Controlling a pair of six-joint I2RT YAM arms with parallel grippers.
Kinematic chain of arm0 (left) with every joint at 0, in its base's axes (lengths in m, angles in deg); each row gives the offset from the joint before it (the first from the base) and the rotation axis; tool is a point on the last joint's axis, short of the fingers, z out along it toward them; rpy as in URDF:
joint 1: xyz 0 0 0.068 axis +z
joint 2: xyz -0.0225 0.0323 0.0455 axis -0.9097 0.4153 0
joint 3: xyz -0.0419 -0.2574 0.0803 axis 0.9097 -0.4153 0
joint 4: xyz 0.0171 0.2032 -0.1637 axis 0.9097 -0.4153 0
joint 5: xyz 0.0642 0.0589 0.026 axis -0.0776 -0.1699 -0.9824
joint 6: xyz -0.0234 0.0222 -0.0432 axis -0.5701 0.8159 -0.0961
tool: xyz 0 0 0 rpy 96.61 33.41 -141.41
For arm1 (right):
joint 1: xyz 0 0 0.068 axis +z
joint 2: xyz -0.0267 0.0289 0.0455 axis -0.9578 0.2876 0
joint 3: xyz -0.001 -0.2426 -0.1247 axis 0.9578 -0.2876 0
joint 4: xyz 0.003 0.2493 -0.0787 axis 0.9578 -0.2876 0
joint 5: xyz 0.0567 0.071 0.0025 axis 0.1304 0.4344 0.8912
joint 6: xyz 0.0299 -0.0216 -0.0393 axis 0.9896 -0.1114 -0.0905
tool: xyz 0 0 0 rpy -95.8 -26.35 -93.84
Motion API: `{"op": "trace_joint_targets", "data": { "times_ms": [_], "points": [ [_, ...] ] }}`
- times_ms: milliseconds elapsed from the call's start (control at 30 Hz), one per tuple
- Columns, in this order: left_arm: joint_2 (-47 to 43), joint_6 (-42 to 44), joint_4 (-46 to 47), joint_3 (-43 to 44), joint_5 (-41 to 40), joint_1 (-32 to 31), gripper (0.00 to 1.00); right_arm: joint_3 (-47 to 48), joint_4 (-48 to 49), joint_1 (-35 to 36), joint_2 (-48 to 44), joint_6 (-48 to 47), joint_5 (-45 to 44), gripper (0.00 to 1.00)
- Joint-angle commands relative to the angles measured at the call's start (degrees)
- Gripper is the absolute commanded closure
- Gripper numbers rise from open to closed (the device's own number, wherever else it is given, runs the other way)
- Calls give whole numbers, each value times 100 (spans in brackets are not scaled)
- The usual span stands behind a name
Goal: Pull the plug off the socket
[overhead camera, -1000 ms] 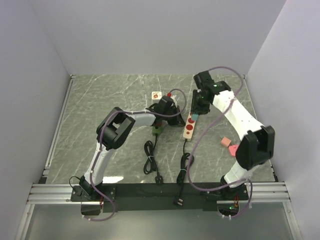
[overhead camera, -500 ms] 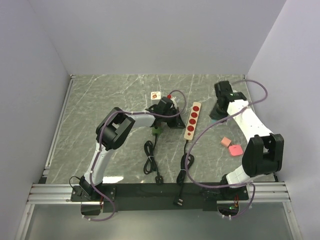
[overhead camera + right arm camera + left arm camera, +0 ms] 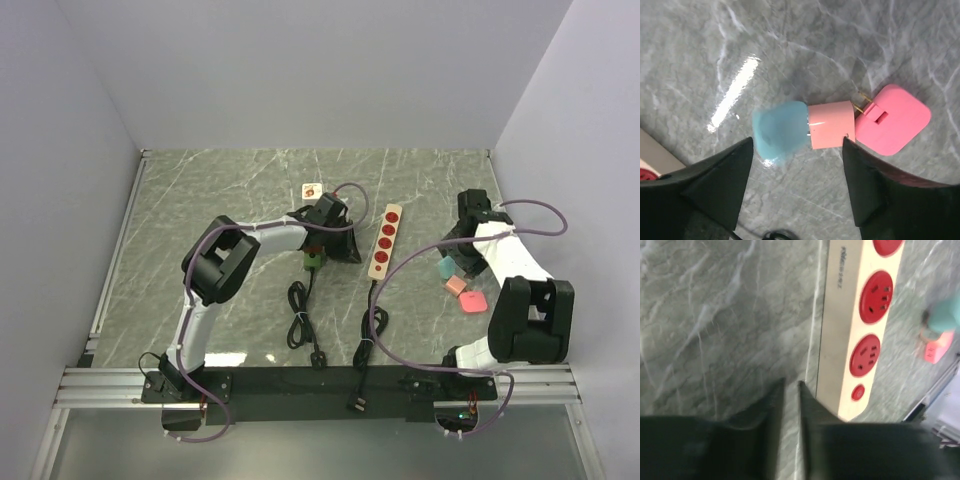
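The cream socket strip (image 3: 385, 240) with red sockets lies mid-table, and no plug sits in the sockets that show; in the left wrist view the socket strip (image 3: 855, 325) runs just right of my fingers. A teal plug (image 3: 780, 132) lies on the table beside a light pink block (image 3: 832, 131) and a hot pink adapter (image 3: 892, 119). My right gripper (image 3: 797, 145) hangs wide open just above the teal plug (image 3: 447, 268), holding nothing. My left gripper (image 3: 791, 387) stands beside the strip's cord end with a narrow gap, bare table between its fingers.
A green plug (image 3: 313, 260) with a coiled black cord (image 3: 299, 322) lies left of the strip. The strip's own black cord (image 3: 368, 335) runs toward the near edge. A small block (image 3: 313, 190) sits at the back. Walls close in on three sides.
My right gripper has carried the teal plug from the strip to the right, opened and let it go beside the pink pieces. My left gripper has parted slightly.
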Motion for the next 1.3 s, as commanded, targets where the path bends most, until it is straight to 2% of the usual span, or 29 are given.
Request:
{"op": "trace_joint_targets", "data": {
  "times_ms": [0,33,100,233,567,933,1067,1133,1167,1200,1233,1267],
  "points": [
    [-566,211,-444,342,-256,-118,69,154,160,-52,-448,105,63,18],
    [-636,237,-488,412,-265,-144,62,224,151,-60,-510,79,142,13],
    [-680,308,-594,509,-274,-205,50,303,81,-69,-695,44,248,10],
    [-680,492,-875,894,-405,-390,37,575,-51,-78,-985,-88,529,8],
    [251,1380,-2386,2346,-1961,-1154,30,603,-201,-157,-1679,17,933,5],
    [980,1626,-2545,2697,-2805,-1462,25,612,-236,-175,-2004,-9,1241,3],
    [1156,1644,-2484,2741,-2814,-1506,25,532,-201,-184,-2049,-35,1311,3],
    [1192,1653,-2414,2689,-2709,-1533,40,506,-183,-175,-2075,-53,1338,3],
    [1174,1644,-2396,2645,-2665,-1541,54,497,-157,-183,-2084,-53,1355,5],
    [1070,1644,-2344,2506,-2612,-1550,87,506,-148,-184,-2084,-53,1347,5],
    [999,1592,-2309,2417,-2621,-1559,99,506,-139,-192,-2092,-53,1355,5],
    [903,1565,-2204,2329,-2629,-1568,99,514,-130,-184,-2093,-62,1364,6]
  ]
}}
